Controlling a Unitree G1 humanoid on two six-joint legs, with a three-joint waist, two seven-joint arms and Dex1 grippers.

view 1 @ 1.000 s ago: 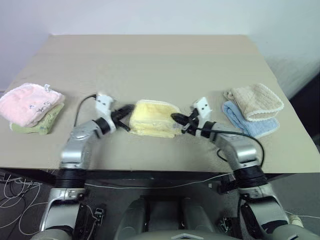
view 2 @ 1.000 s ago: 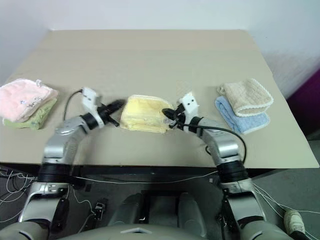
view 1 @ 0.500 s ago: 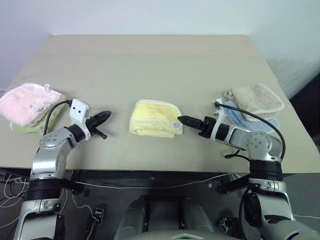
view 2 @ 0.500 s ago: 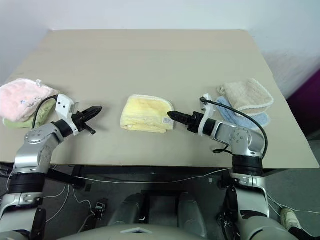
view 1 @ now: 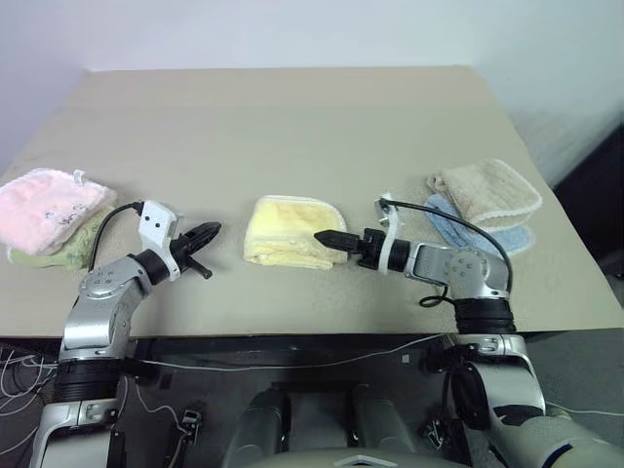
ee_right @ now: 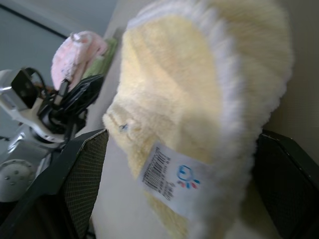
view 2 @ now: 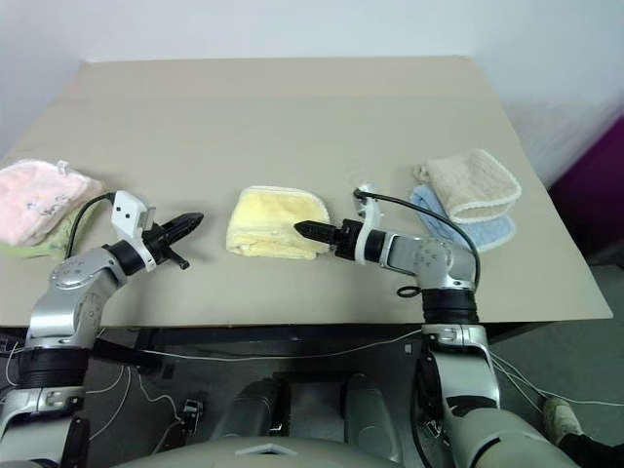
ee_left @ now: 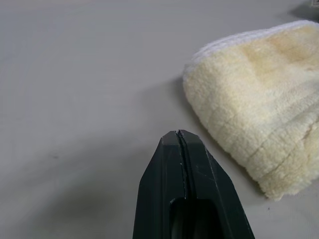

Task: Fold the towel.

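- The towel point(view 1: 287, 232), pale yellow and already folded into a small chunky bundle, sits around the middle of the bench point(view 1: 292, 127), closer to the front edge than the back.
- Its whitish stitched edging point(ee_right: 234, 64) curves along one side, and the small white tag point(ee_right: 172, 178) with a barcode is showing on the side facing the right arm.
- The right end effector point(view 1: 324, 237) comes in low from the right, tip right at the towel's right edge. In the right wrist view its two black fingers point(ee_right: 75, 179) are spread wide with the towel bundle sitting between them, not pinched on it as far as I can see.
- The left end effector point(view 1: 209, 232) is off to the left of the towel with a clear gap of bare bench between them. Fingers pressed tight together, nothing in them; the left wrist view shows just a thin seam between them.
- Other stuff on the bench: a pink fluffy towel point(view 1: 44, 207) lying on a green one point(view 1: 73, 237) at the far left, and a beige towel point(view 1: 487, 193) lying on a blue one point(view 1: 468, 229) at the right. Both piles are well apart from the yellow one.
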